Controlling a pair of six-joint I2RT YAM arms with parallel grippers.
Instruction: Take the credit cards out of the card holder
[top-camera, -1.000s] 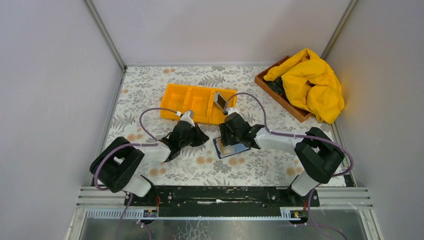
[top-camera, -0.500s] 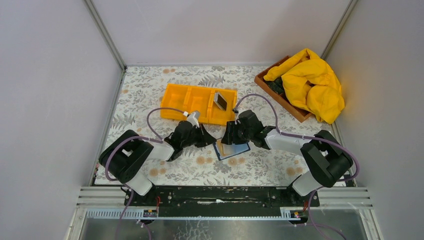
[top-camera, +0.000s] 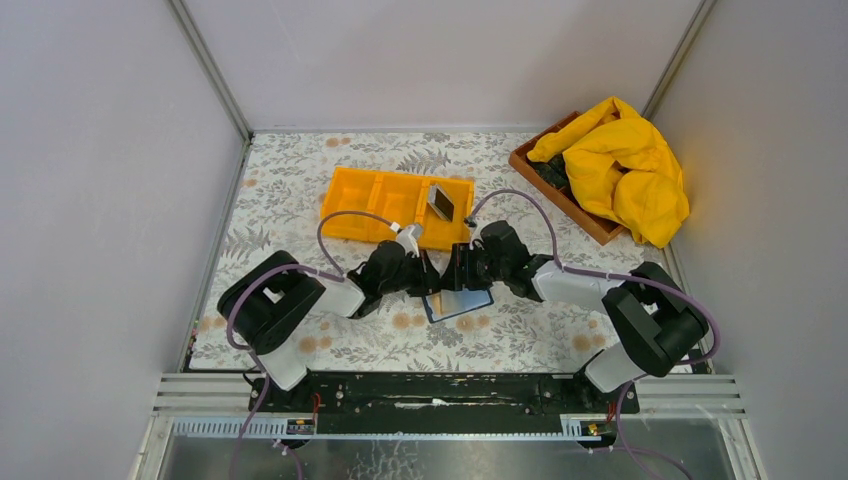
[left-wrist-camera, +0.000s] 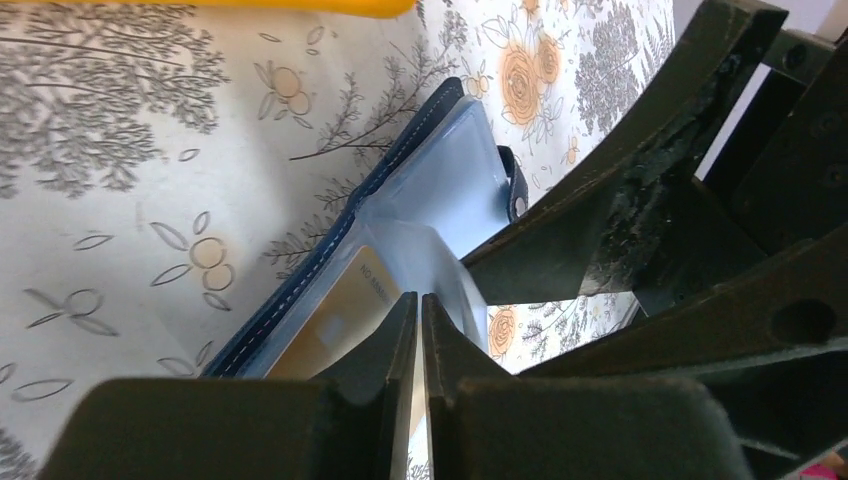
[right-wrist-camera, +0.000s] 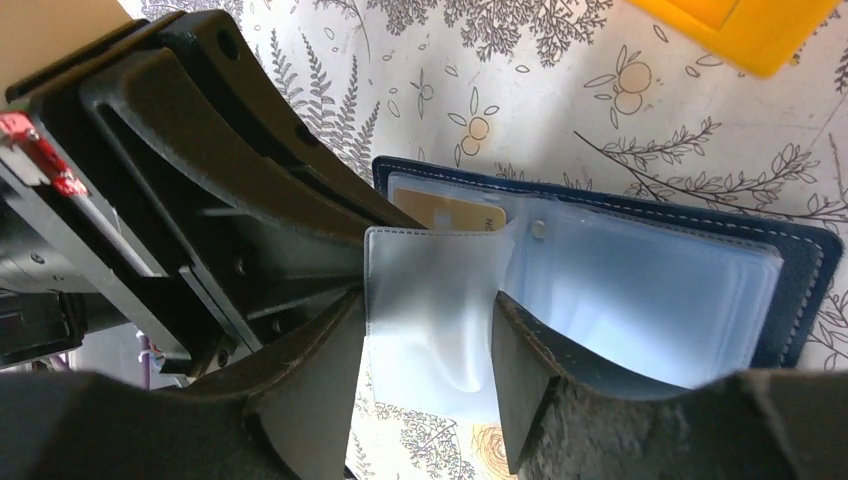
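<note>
The dark blue card holder (top-camera: 458, 304) lies open on the floral table between my two grippers. Its clear sleeves (right-wrist-camera: 640, 290) face up, and a tan card (right-wrist-camera: 450, 211) sits in a pocket. My left gripper (top-camera: 428, 282) is at the holder's left edge. In the left wrist view its tips (left-wrist-camera: 420, 300) are shut, resting against the sleeve over the tan card (left-wrist-camera: 325, 325); nothing shows between them. My right gripper (top-camera: 462, 280) is open (right-wrist-camera: 427, 300) over a raised clear sleeve page. A grey card (top-camera: 440, 202) leans in the orange tray's right compartment.
The orange three-compartment tray (top-camera: 370, 195) lies just behind the grippers. A wooden box (top-camera: 555, 185) with a yellow cloth (top-camera: 620, 165) stands at the back right. Grey walls enclose the table on three sides.
My left arm has swung right until its gripper reached the holder's left edge. The right gripper shifted slightly right early on, then held still. The holder slid a little to the left.
</note>
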